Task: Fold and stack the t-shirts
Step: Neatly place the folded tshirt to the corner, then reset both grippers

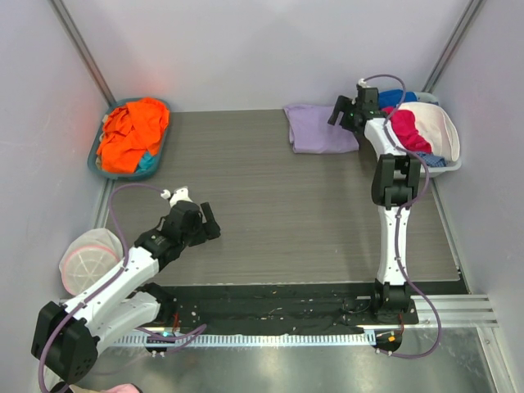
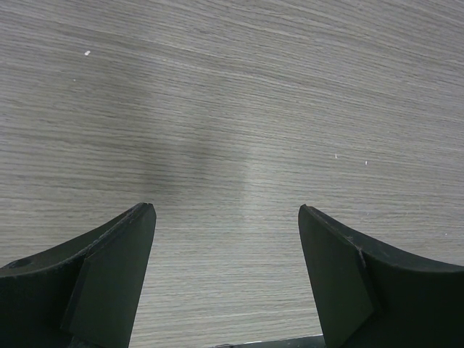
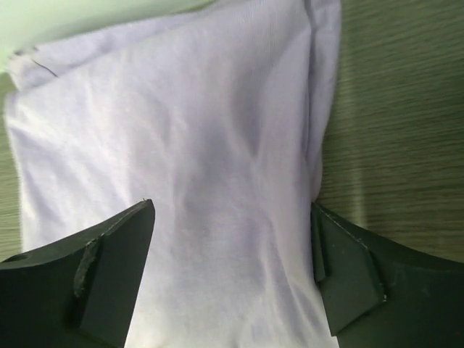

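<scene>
A folded lavender t-shirt (image 1: 319, 128) lies flat at the back of the table; it fills the right wrist view (image 3: 181, 130). My right gripper (image 1: 342, 113) hovers over its right part, open and empty (image 3: 232, 210), one finger over the cloth and the other at the cloth's edge. Orange t-shirts (image 1: 131, 135) and a bit of teal cloth (image 1: 146, 164) are piled in a teal basket (image 1: 94, 160) at the back left. My left gripper (image 1: 211, 221) is open and empty (image 2: 226, 217) above bare wood-grain table at the front left.
A white basket (image 1: 446, 164) at the back right holds red, blue and white cloths (image 1: 409, 127). A round white pouch with a pink rim (image 1: 86, 260) lies off the table's left edge. Grey walls enclose the table on three sides.
</scene>
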Tool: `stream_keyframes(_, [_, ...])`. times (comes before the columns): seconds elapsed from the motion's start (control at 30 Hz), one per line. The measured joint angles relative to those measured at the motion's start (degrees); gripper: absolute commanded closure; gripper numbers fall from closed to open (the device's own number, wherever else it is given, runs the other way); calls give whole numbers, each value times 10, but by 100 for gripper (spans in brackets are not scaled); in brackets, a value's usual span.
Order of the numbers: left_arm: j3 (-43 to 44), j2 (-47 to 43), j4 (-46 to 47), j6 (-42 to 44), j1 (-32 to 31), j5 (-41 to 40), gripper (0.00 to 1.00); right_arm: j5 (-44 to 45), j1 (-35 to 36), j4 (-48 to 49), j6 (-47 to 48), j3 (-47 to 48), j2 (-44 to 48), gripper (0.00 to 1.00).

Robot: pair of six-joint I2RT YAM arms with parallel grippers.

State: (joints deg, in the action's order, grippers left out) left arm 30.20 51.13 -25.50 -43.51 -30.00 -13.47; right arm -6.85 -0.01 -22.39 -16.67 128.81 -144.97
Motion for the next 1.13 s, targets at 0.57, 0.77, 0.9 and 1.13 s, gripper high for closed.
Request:
stream_keyframes(0.57, [20,14,11,7,0,8,12,30,-19,45,-16,-272,323,3])
stream_keyframes(0.77, [47,30,17,12,0,5,11,39,46,93,-51,-567,574,2])
stream_keyframes(0.9, [51,30,17,15,0,4,10,49,124,91,-76,-718,739,2])
stream_keyframes(1.13, [51,-4,9,16,0,-7,0,107,166,19,-97,-856,977,1])
